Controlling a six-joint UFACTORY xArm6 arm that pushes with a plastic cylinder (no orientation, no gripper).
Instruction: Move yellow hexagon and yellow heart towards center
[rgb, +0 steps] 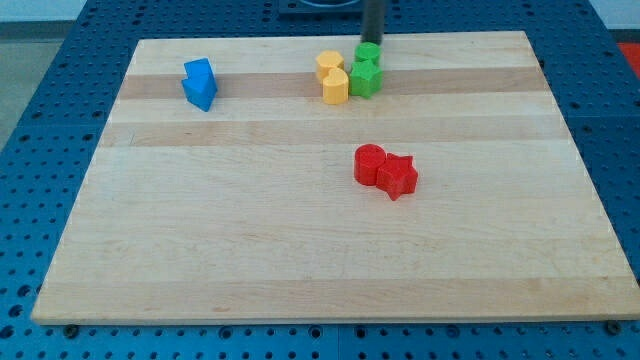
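Observation:
Two yellow blocks sit near the view's top centre of the wooden board (300, 250): one yellow block (328, 65) behind, the other yellow block (335, 86) in front; the rear one is the hexagon and the front one the heart. Two green blocks touch them on the right: one green block (367, 54) behind and a green block (365, 79) in front. My rod comes down from the top edge, and my tip (371, 42) is just behind the rear green block, right of the yellow blocks.
Two blue blocks (200, 83) sit together at the view's upper left. A red round block (369, 164) and a red star (398, 176) touch each other right of the board's centre. A blue perforated table surrounds the board.

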